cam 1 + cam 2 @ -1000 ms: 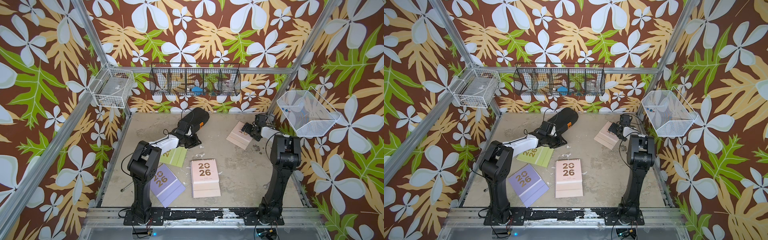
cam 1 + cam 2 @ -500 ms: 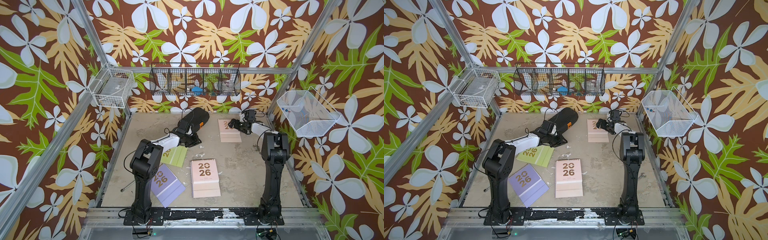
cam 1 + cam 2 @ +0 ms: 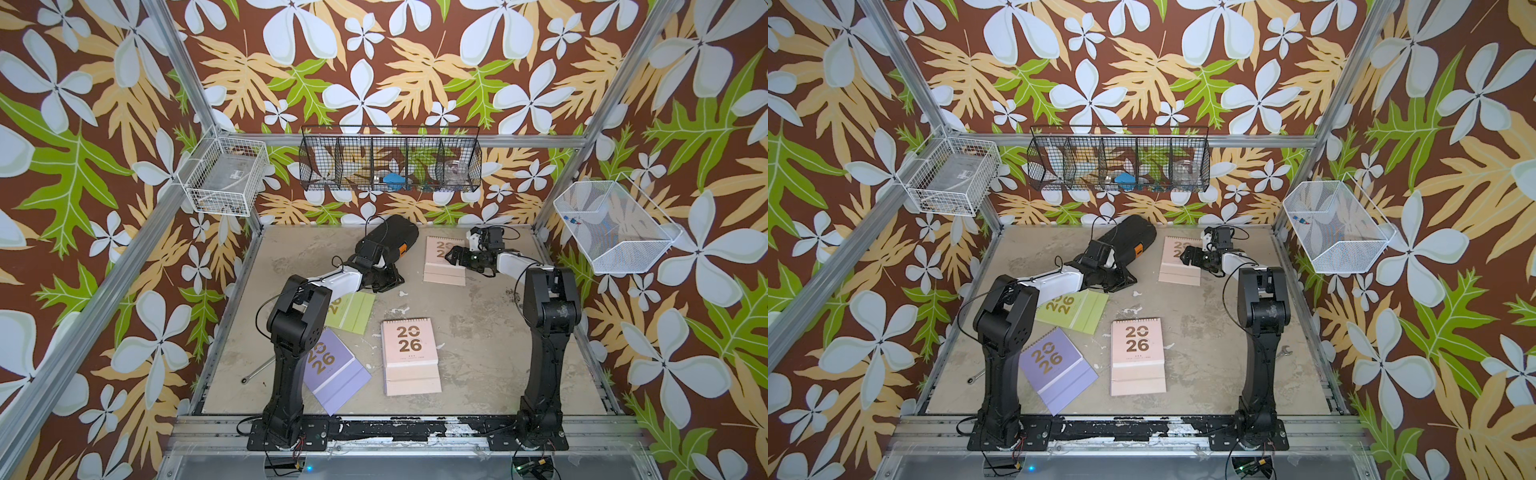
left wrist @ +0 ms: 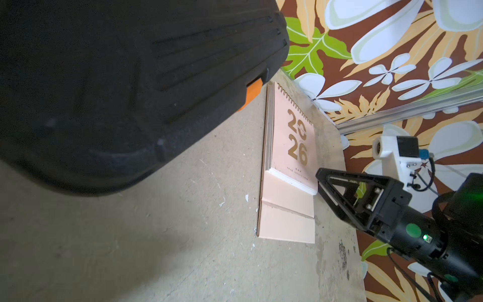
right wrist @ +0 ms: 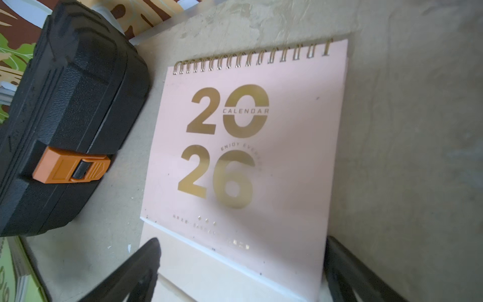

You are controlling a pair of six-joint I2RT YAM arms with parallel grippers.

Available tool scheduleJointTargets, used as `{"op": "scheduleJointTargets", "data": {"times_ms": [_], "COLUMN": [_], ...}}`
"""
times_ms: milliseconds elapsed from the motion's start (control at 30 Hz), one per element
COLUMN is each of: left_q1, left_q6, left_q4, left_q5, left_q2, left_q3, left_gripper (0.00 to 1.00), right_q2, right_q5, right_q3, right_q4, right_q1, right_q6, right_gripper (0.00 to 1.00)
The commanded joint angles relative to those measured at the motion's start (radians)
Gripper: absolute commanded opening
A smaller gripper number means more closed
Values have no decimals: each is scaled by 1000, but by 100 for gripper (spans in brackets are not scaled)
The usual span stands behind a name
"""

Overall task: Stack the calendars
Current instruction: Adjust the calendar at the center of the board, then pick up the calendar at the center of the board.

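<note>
pink calendar (image 5: pixel 248 157) lies flat at back of desk (image 3: pixel 478 332), just beside black case (image 5: pixel 65 117), w/ right hand (image 5: pixel 243 243) spread over its near end. left hand (image 3: pixel 388 279) sits by case; can't tell if spread.

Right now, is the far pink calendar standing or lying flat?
Lying flat: the far pink calendar rests cover-up on the table.

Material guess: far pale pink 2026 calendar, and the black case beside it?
Pale pink spiral-bound calendar: matte card cover, likely; layered sheet edges, shiny gold foil-like numerals, metallic-looking gold wire binding. Black rounded case: probably hard moulded plastic, from its pebbled, ribbed shell; orange latch looks smooth plastic.
</note>
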Motion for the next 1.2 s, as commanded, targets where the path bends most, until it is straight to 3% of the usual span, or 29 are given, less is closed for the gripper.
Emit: {"op": "scheduleJointTargets", "data": {"times_ms": [0, 333, 567, 1167], "left_q1": [0, -44, -56, -58], "left_q6": [-52, -107, -132, -176], "left_q4": [76, 105, 113, 80], "left_q5": [2, -5, -74, -135], "left_q2": [35, 190, 260, 432], "left_q3": [44, 217, 285, 530], "left_gripper": [21, 21, 18, 10], "right_q2": [10, -52, -56, 62], "right_q5": [-65, -185, -229, -214], "right_q3": [-24, -127, -159, 12], "right_q4": [-170, -168, -177, -260], "right_q1": [-15, -65, -84, -118], "right_q6": [89, 107, 112, 117], "right_gripper": [96, 96, 96, 96]}}
